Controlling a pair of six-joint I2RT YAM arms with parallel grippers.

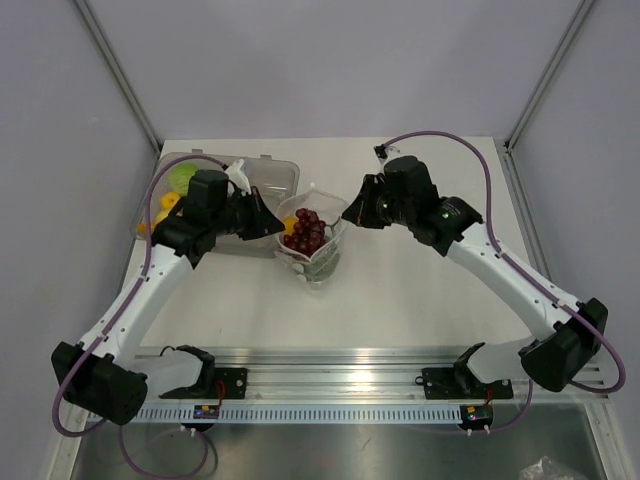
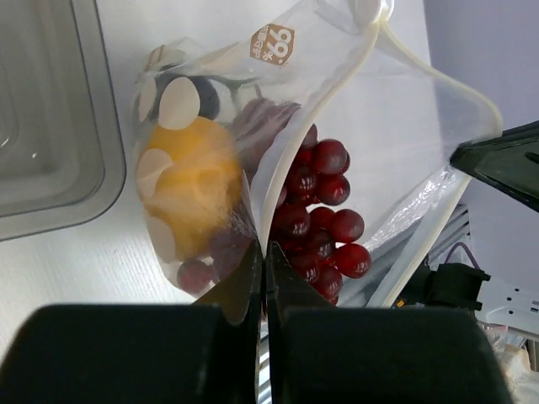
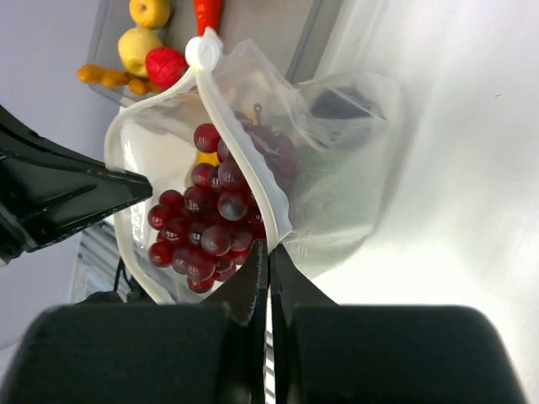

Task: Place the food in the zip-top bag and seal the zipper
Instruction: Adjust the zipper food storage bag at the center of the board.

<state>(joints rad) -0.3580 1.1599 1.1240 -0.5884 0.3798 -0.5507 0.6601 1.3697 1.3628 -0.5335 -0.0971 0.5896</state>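
Zip-top bag (image 3: 354,177): grapes (image 3: 206,227), orange (image 2: 189,189) inside | tray (image 1: 270,175): green piece (image 1: 183,177), yellow piece (image 1: 168,202)

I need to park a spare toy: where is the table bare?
Bare table lies in front of the zip-top bag up to the base rail, and behind it toward the back wall. Crowded: the back-left corner, with the tray and the left arm.

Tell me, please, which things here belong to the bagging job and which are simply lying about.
Part of the job:
- zip-top bag and its zipper
- grapes and orange piece inside it
- yellow fruit, red piece and carrot outside it
- left gripper and right gripper, both shut on the bag's mouth

Just lying about:
- grey tray
- purple cables
- metal rail
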